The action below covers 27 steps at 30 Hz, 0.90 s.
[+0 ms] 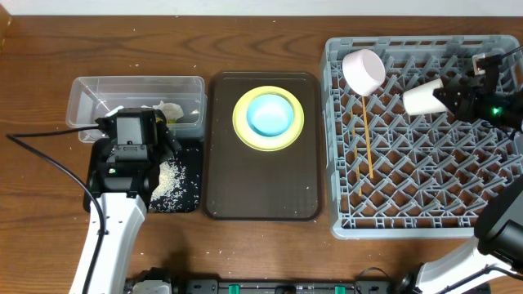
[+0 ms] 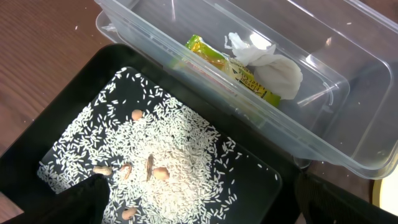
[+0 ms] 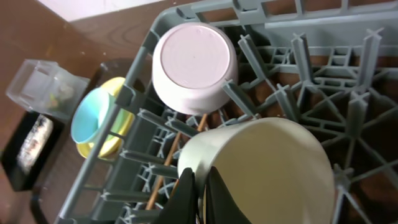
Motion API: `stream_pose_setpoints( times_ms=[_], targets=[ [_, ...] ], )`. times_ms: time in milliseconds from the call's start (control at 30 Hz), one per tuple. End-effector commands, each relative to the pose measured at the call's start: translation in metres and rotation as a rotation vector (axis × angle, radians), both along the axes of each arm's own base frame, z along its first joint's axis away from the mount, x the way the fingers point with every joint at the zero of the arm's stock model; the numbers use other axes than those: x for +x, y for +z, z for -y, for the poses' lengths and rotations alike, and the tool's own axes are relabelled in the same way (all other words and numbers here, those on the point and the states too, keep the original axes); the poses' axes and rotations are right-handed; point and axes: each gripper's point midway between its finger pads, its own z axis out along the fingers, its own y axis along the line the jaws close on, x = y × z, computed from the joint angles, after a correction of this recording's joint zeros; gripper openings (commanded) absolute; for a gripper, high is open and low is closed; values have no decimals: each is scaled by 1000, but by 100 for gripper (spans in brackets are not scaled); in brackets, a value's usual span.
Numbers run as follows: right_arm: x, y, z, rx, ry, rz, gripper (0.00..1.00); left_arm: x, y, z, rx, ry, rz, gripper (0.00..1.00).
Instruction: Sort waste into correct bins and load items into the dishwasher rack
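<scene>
My right gripper [image 3: 202, 190] is shut on the rim of the small white cup [image 3: 267, 168], one finger inside and one outside, holding it on its side over the grey dishwasher rack [image 1: 335, 163]. The cup [image 1: 422, 99] lies near the pale pink bowl [image 1: 364, 70], which rests tilted at the rack's back left. The chopsticks [image 1: 367, 135] lie in the rack. The light blue bowl [image 1: 270, 114] sits on the yellow plate [image 1: 242, 131]. My left gripper [image 2: 199, 208] hangs open over the rice [image 2: 168, 162] in the black tray [image 2: 74, 87]. Wrapper [image 2: 230, 68] and tissue [image 2: 273, 65] lie in the clear tub [image 2: 348, 81].
Plate and bowl stand on a dark brown serving tray [image 1: 261, 196] between the bins and the rack. A few peanuts [image 2: 161, 173] are mixed in the rice. A black cable [image 1: 49, 155] runs across the table at the left.
</scene>
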Motion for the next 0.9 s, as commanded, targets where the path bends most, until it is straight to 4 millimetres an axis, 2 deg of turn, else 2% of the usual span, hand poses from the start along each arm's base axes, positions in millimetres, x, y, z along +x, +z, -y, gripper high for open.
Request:
stream_pose_setpoints(
  times_ms=[0,100,233,367,567,867],
  targets=[
    [1,3,-5,48,-4,-8,1,3,5,-3,5,18,14,98],
    [-1,25,-15,133,16,32,1,3,5,-3,5,18,14,98],
    [-10,74,-38,332,95,125,1,3,5,-3,5,18,14,98],
    [-22,111,-62,497,200,190,1,3,5,-3,5,18,14,98],
    [-25,112,-104,533,293,140,1,3,5,-3,5,18,14,98],
    [-37,101,-193,486,497,74,1,3,5,-3,5,18,14,98]
  ],
)
